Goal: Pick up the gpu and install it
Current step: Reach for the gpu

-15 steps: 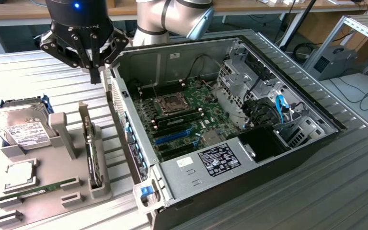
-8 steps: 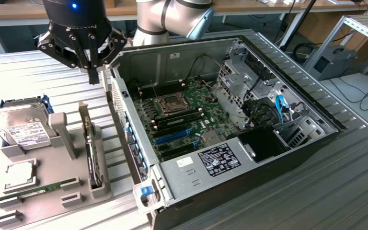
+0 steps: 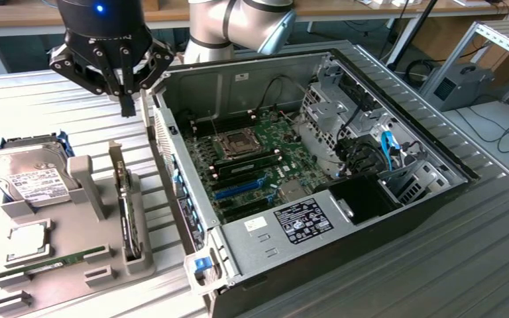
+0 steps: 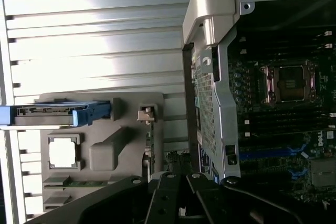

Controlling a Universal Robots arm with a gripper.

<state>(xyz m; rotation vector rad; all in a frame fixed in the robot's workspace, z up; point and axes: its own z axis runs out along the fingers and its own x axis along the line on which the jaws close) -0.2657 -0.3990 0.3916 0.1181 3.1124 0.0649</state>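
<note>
The gpu (image 3: 127,211) is a thin dark card standing on edge in a slot of the grey holder (image 3: 77,199), on the exterior view's left of the computer case. My gripper (image 3: 129,101) hangs above the card side of the holder, higher than the card and apart from it, close to the case's near wall. Its fingers point down, shut together with nothing between them. In the wrist view the gpu (image 4: 149,153) shows edge-on just ahead of the gripper (image 4: 177,182).
The open computer case (image 3: 343,73) lies on its side, showing the motherboard, its CPU socket (image 3: 236,142) and blue card slots (image 3: 241,187). The holder also carries a hard drive (image 3: 24,175) in a blue caddy, a processor (image 3: 29,242) and a green memory stick (image 3: 56,262).
</note>
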